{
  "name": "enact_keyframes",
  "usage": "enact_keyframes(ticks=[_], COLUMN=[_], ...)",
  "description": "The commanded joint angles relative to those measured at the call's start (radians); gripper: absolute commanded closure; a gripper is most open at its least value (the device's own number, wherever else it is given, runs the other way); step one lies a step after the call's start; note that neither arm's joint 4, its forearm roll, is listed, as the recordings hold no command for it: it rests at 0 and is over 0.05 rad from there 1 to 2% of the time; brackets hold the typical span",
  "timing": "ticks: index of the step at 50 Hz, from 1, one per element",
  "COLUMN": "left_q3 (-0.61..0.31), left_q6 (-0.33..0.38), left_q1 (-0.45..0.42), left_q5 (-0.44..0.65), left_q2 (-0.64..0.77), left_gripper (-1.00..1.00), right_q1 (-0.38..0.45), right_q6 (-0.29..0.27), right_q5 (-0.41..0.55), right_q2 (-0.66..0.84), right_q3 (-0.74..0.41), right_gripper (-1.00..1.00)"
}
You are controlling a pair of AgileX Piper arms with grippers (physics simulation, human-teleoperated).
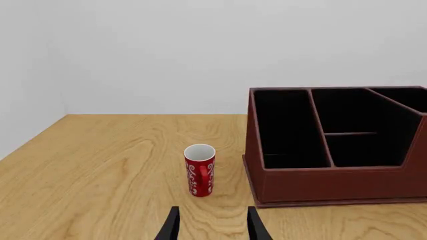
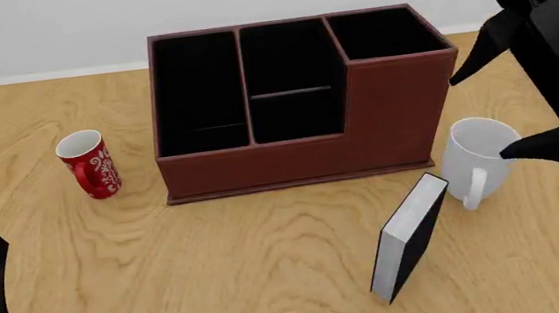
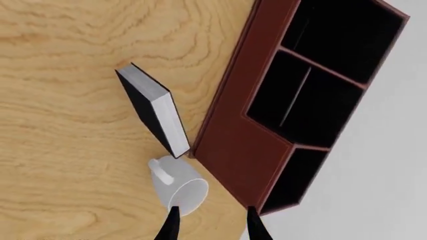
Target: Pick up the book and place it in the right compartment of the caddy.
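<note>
Below and ahead of your right gripper point(image 3: 208, 224), whose fingers stand spread with nothing between them, the book point(image 2: 411, 238) stands upright on the table point(image 2: 219, 274), white page edges facing up and toward you, untouched. You are in the approach step: the book has not been picked up and the right compartment point(image 2: 384, 32) of the caddy point(image 2: 298, 134) holds nothing. The next move, as I judge it, calls for lowering the gripper over the book's top edge with the fingers straddling its thin covers, so turn the wrist to match the book's slant first. Mind the white mug point(image 2: 476, 158): it sits just beside the book's far corner, directly under the gripper, and could be knocked on the way down. Open room lies on the near side of the book, so come in from there. The caddy's front wall is near but apart from the book. Your left gripper point(image 1: 211, 225), also spread and empty, hovers low facing the red mug point(image 1: 199, 170), well clear.
</note>
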Motion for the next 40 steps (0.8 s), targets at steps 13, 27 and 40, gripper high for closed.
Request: enact_keyframes(ticks=[13, 27, 40], left_q3=[0.0, 0.0, 0.0], left_q6=[0.0, 0.0, 0.0], left_q1=[0.0, 0.0, 0.0], left_q5=[0.0, 0.0, 0.0], left_q2=[0.0, 0.0, 0.0], left_gripper=[-1.0, -1.0, -1.0], right_q1=[0.061, 0.148, 0.225], right_q6=[0.079, 0.144, 0.218], right_q5=[0.071, 0.071, 0.071], right_q2=[0.116, 0.149, 0.183], right_q3=[-0.099, -0.099, -0.07], right_gripper=[-1.0, -1.0, -1.0])
